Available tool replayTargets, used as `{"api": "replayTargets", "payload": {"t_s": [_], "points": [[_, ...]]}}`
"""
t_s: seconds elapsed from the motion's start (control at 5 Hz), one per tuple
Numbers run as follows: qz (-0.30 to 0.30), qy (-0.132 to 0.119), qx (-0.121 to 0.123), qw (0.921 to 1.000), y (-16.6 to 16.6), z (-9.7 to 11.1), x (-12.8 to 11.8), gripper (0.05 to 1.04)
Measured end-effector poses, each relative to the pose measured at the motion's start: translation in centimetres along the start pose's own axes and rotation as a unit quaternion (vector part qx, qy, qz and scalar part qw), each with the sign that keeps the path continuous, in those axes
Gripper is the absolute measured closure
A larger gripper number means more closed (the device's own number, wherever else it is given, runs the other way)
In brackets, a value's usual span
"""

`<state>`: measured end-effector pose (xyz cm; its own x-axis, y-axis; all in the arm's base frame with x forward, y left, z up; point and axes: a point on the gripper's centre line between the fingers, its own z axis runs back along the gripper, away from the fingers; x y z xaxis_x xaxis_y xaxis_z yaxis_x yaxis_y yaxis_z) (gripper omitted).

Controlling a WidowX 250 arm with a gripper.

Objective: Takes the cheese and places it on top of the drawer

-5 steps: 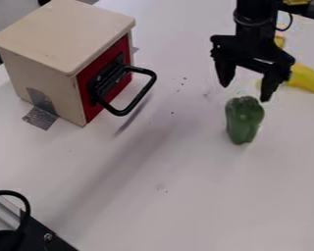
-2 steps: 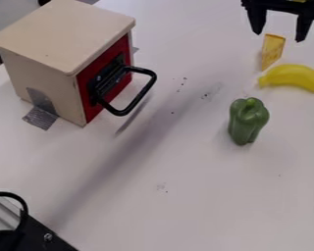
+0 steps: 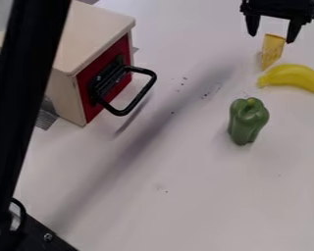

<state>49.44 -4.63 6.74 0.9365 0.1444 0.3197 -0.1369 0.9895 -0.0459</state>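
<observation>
Cheese wedge is just past the banana, w/ the gripper, jaws spread wide, a bit farther past it. A bad grab could prob. knock the cheese wedge into the banana b/c they're so close.

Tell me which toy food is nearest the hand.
The cheese wedge: in the picture it is right by the open hand, while the banana and green pepper are farther off.

White table, stuff kinda spread out
Cheese right by the banana, pepper nearby, drawer well apart.
</observation>
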Motion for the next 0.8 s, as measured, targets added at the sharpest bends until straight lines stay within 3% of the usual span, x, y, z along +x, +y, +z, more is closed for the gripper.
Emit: {"api": "replayTargets", "payload": {"t_s": [0.4,0.6,0.8], "points": [[0.016,0.035,0.026,0.9989,0.2,-4.2,1.1,0.095],[0.022,0.057,0.032,0.9976,0.4,-6.1,1.0,0.173],[0.03,0.055,0.03,0.9976,0.5,-5.5,1.5,0.452]]}}
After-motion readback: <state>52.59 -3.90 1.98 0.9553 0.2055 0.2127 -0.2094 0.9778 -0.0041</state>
